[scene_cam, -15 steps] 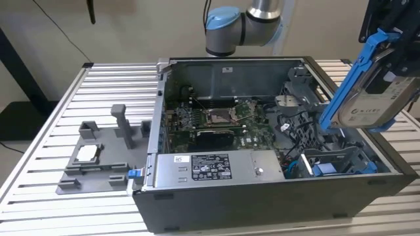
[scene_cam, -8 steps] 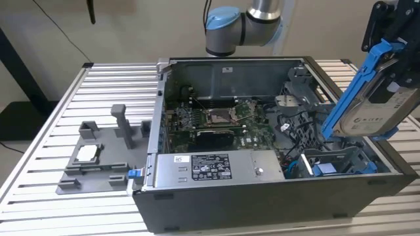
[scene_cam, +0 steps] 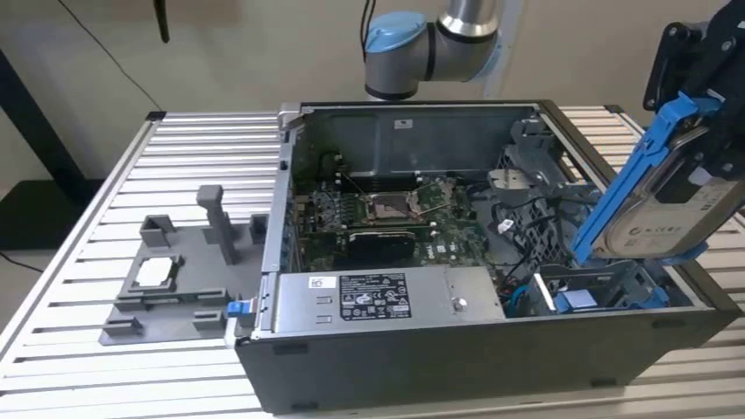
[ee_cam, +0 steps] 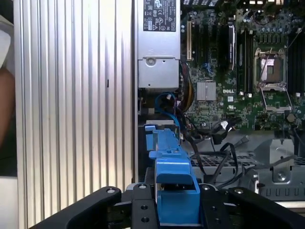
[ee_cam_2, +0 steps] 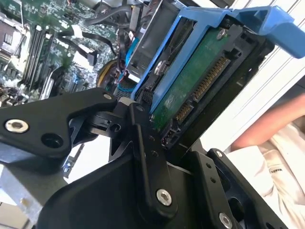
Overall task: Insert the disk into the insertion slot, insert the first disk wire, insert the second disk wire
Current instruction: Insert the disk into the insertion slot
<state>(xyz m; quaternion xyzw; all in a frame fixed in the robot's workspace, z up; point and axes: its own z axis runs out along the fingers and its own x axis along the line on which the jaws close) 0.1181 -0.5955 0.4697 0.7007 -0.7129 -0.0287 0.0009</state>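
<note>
Hand: black hand (scene_cam: 702, 161), clamped on the upper end of the silver-grey hard drive in its bright blue plastic carrier (scene_cam: 652, 223).
Drive axis: long axis steeply tilted; the lower end leads, down and away from the hand.
Slot: grey metal drive cage with blue plastic parts (scene_cam: 599, 292), directly below the drive's lower end. Close, not entered.
Case: open dark grey computer case (scene_cam: 466, 367). Grey labelled power-supply box (scene_cam: 372, 292) lies beyond the cage from the hand.
Surface: ribbed aluminium surface (scene_cam: 198, 148) under the case.
Room: person's bare forearm (ee_cam_2: 267, 129) near the hand, outside the case.
</note>
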